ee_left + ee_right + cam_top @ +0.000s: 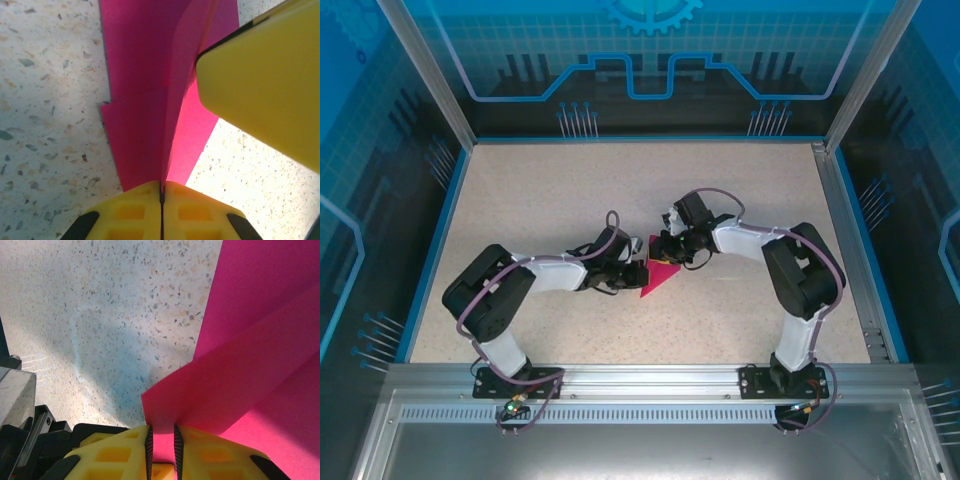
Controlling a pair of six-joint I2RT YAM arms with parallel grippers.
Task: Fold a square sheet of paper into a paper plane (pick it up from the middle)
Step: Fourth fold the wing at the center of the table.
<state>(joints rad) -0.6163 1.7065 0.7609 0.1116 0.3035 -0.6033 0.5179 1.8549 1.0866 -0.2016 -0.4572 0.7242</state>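
Note:
The square sheet of paper [658,277], magenta-pink and partly folded, lies mid-table between both arms. In the left wrist view the paper [145,75] rises as a creased ridge, and my left gripper [161,192] is shut on the near end of that crease. A yellow finger of the right gripper [265,80] presses against the paper's far flap. My right gripper [162,437] has its jaws narrowly apart, with a raised flap of the paper [250,365] lying across the gap. From above, the left gripper [638,268] and right gripper [665,250] almost touch over the paper.
The speckled beige tabletop [540,190] is ringed by a blue rim and dark panel walls. A metal rail [860,250] runs along the right side. Dark arm hardware [25,440] sits close beside the right gripper.

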